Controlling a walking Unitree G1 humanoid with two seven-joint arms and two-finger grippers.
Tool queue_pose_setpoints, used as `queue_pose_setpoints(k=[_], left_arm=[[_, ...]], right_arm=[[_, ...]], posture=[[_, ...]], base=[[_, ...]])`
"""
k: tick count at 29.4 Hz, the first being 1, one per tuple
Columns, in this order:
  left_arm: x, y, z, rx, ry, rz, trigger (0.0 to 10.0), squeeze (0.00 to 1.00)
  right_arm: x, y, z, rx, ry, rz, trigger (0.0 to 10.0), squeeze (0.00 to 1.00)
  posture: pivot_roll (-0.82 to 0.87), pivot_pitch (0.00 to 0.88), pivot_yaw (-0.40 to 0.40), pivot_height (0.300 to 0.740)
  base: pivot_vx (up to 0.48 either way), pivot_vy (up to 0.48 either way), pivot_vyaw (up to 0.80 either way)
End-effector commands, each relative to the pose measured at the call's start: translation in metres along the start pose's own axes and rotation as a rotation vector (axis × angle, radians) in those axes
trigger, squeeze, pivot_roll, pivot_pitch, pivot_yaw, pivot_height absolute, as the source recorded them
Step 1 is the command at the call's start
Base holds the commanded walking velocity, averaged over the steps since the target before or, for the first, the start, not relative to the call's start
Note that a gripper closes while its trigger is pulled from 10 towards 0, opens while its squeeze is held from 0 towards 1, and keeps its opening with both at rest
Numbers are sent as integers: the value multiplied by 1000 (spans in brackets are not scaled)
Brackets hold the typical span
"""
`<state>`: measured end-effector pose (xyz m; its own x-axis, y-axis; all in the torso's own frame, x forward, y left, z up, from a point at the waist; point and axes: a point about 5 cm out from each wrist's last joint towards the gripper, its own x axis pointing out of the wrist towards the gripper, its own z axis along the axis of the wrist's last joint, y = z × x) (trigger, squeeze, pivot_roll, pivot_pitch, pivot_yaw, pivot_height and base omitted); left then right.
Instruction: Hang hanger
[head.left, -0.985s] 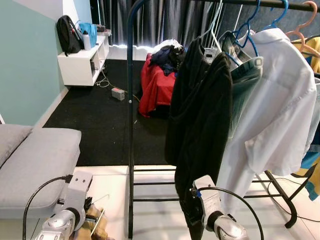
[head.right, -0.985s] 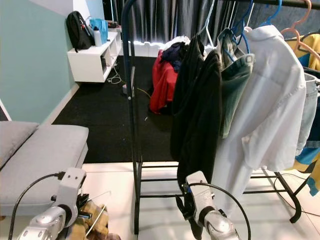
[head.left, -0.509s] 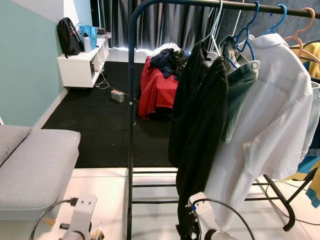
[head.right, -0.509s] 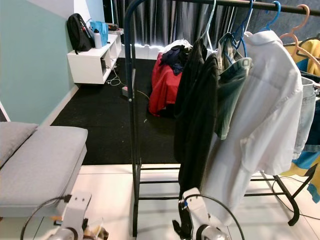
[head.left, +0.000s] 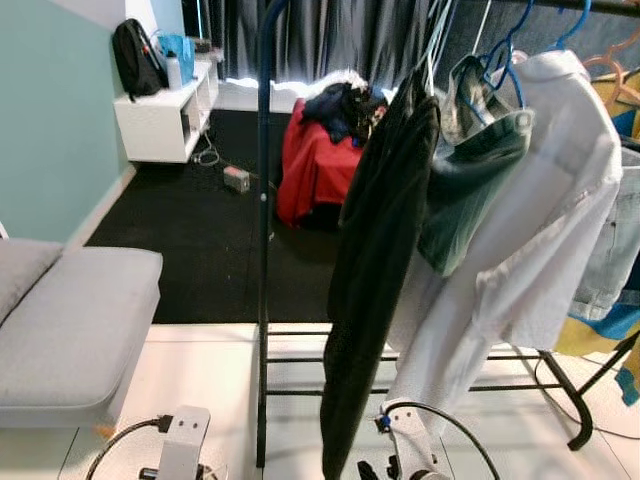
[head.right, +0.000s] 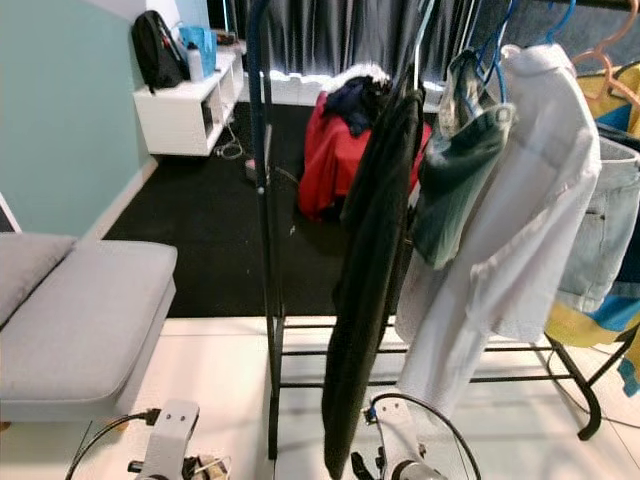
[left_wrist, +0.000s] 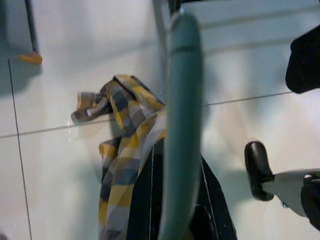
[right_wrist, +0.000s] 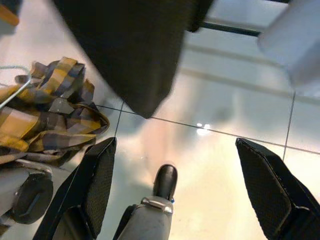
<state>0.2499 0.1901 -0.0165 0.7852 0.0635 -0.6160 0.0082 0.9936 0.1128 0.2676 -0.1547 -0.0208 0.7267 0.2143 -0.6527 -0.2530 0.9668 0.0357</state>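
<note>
No readable labels. Right gripper (right_wrist: 187, 200) fingers wide, empty; left gripper (left_wrist: 172, 220) clamps hanger (left_wrist: 182, 130) with plaid shirt (left_wrist: 122, 150); black coat (head.left: 375, 270) on rack (head.left: 264, 200).

Plaid shirt (left_wrist: 120, 150): soft woven cloth, yellow-grey check, crumpled. Hanger (left_wrist: 181, 125) in left wrist view: smooth teal plastic, slight sheen. Floor tiles (right_wrist: 225, 150): glossy white, reflecting light. Clothes rack (head.left: 262, 200): dark painted metal tube, satin. Black garment (head.left: 375, 270): matt heavy cloth. White shirt (head.left: 520, 240): thin smooth cloth. Right gripper fingers (right_wrist: 100, 185): black, finely textured pads. Sofa (head.left: 70, 310): grey matt fabric. Carpet (head.left: 200, 240): black, rough.
</note>
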Motion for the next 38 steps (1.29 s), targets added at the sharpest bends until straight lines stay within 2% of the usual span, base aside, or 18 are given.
queue_pose_setpoints(k=[1, 5, 10, 16, 21, 29, 34, 36, 38], left_arm=[[-2, 3, -10, -8, 28, 32, 10000, 0], [-4, 6, -14, -73, 21, 78, 10000, 0], [-5, 5, -18, -74, 34, 74, 10000, 0], [-2, 8, -14, -118, 23, 115, 10000, 0], [3, 2, -7, -121, 23, 86, 10000, 0], [6, -4, -6, -88, 45, 70, 10000, 0], [9, -13, -7, -28, 55, 18, 10000, 0], [9, -14, -7, -36, 66, 13, 10000, 0], [10, -15, -5, -79, 72, 1, 10000, 0]], right_arm=[[0, 4, -6, 15, 11, 13, 10000, 0], [2, 20, -13, -62, 30, 89, 10000, 0], [2, 24, -17, -70, 38, 101, 10000, 0], [3, 22, -16, -6, 27, 98, 10000, 0], [4, 17, -7, -20, 2, 108, 10000, 0], [5, 13, -4, -2, 6, 98, 10000, 0], [6, 7, -5, 35, 14, 72, 10000, 0], [6, 7, -4, 30, 10, 69, 10000, 0], [6, 7, -3, 23, 7, 66, 10000, 0]], posture=[[33, 220, -67, 740], [30, 239, -65, 740], [26, 234, -60, 740], [30, 196, -47, 740], [36, 188, -45, 740], [36, 175, -53, 740], [31, 155, -43, 740], [33, 154, -43, 740], [43, 141, -47, 740]], base=[[0, 0, 0], [0, 0, 0], [0, 0, 0], [0, 0, 0], [0, 0, 0], [0, 0, 0], [0, 0, 0], [0, 0, 0], [0, 0, 0]])
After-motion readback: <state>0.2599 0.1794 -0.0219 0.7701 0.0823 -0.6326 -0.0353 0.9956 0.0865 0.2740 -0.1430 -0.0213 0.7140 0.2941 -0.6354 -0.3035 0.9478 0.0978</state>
